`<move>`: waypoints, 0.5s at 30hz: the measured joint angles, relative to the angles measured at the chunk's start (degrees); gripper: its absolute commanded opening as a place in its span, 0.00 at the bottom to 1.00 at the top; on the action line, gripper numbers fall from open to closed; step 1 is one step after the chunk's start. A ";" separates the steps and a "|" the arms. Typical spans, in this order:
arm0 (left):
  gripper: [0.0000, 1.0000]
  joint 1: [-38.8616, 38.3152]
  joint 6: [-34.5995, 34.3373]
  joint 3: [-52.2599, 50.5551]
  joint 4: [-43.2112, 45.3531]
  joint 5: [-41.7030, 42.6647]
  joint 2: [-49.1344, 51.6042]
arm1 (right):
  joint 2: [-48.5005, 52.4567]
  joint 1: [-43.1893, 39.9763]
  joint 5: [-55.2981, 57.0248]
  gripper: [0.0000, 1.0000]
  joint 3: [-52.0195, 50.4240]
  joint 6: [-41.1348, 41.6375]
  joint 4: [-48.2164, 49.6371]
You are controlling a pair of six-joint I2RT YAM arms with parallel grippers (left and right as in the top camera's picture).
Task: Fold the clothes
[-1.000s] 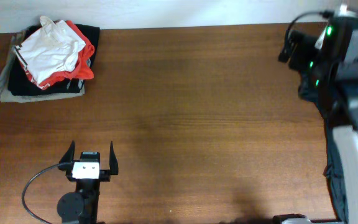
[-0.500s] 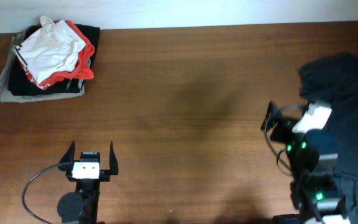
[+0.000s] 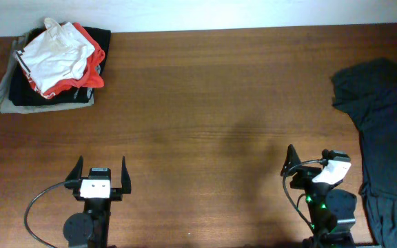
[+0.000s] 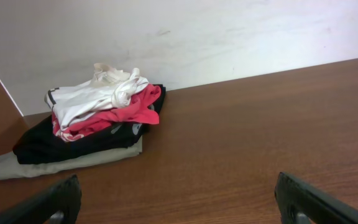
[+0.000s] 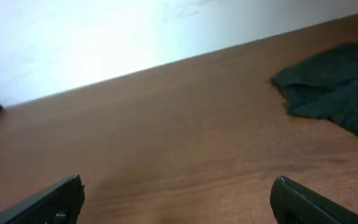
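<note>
We record the white T-shirt crumpled atop a red garment on the pile at the table's 10 o'clock, a black T-shirt at 3 o'clock, and the left gripper at 7 o'clock and right gripper at 5 o'clock, both with fingers wide and holding nothing.

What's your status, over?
Left pincer, right pincer open, empty. White shirt crumpled atop pile, far left. Black shirt beside right pincer.
</note>
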 measured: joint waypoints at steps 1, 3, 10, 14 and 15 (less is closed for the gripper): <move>0.99 0.02 0.00 0.00 0.00 0.00 0.00 | -0.55 0.00 -0.26 0.99 -0.61 -0.48 -0.07; 0.99 0.02 0.00 0.00 0.00 0.00 0.00 | -1.20 0.00 -0.50 0.98 -1.11 -1.29 -0.09; 0.99 0.02 0.00 0.00 0.00 0.00 0.00 | -5.73 0.00 -0.98 0.99 -2.89 -3.04 0.90; 0.99 0.00 0.00 0.00 0.00 0.00 0.00 | -8.17 0.00 -1.14 0.99 -2.91 -3.48 -1.31; 0.99 0.02 0.00 0.00 0.00 0.00 0.00 | -9.05 0.00 -1.29 0.99 -2.91 -3.89 -1.40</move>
